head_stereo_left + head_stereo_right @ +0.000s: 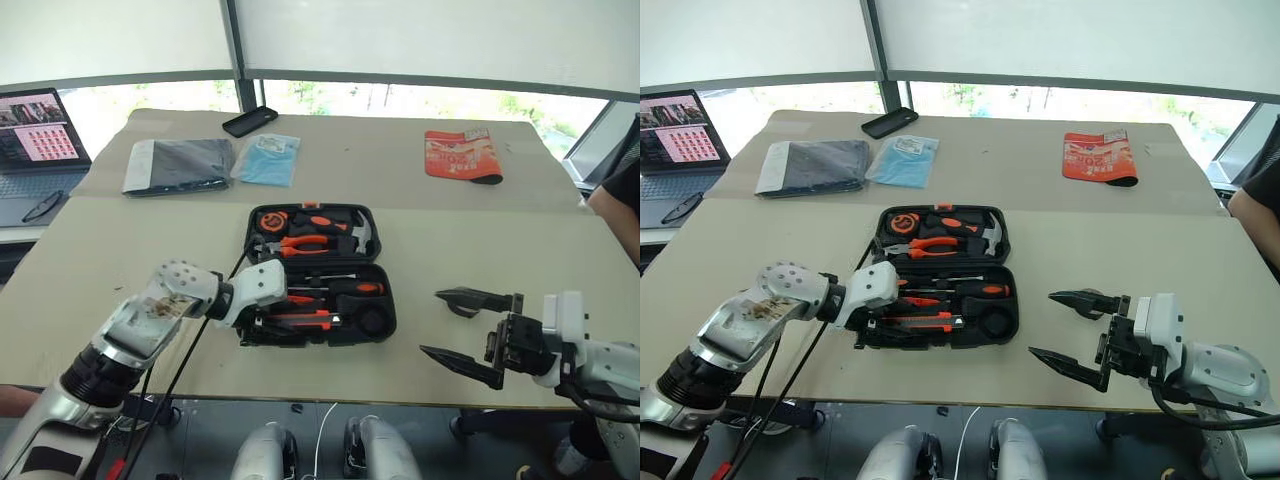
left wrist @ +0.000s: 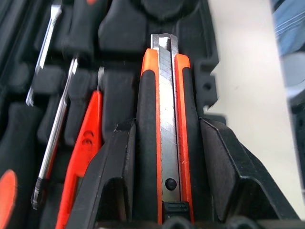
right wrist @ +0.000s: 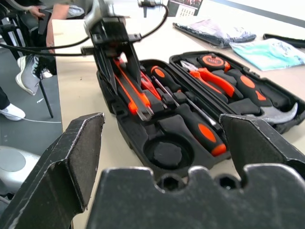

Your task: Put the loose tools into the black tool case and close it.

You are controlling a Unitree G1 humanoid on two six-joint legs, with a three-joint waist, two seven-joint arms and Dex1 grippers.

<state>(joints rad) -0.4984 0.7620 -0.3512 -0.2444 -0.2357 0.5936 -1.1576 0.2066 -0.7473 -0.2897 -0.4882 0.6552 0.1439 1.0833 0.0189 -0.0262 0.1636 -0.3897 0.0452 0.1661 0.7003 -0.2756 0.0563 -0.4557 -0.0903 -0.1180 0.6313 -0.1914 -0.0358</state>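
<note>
The black tool case [image 1: 388, 318] lies open on the table, both halves facing up. My left gripper [image 2: 167, 128] is shut on the orange-black utility knife [image 2: 167, 143], its fingers [image 2: 119, 162] pressing on both sides. It holds the knife [image 1: 305, 320] tilted over the near half's front left, tip down towards the recesses. Screwdrivers [image 1: 340, 288] lie in the near half beside the knife. One is slim with a steel shaft [image 2: 57, 143], another has an orange handle [image 2: 86, 152]. My right gripper [image 1: 432, 322] hangs open and empty to the right of the case, pointing at it.
Pliers [image 1: 300, 243], a hammer [image 1: 358, 232] and a tape measure fill the case's far half. Behind lie a phone [image 1: 250, 121], a grey packet [image 1: 178, 163], a blue packet [image 1: 268, 158] and a red pouch [image 1: 461, 155]. A laptop [image 1: 35, 130] stands far left; a person [image 1: 620, 200] sits at the right edge.
</note>
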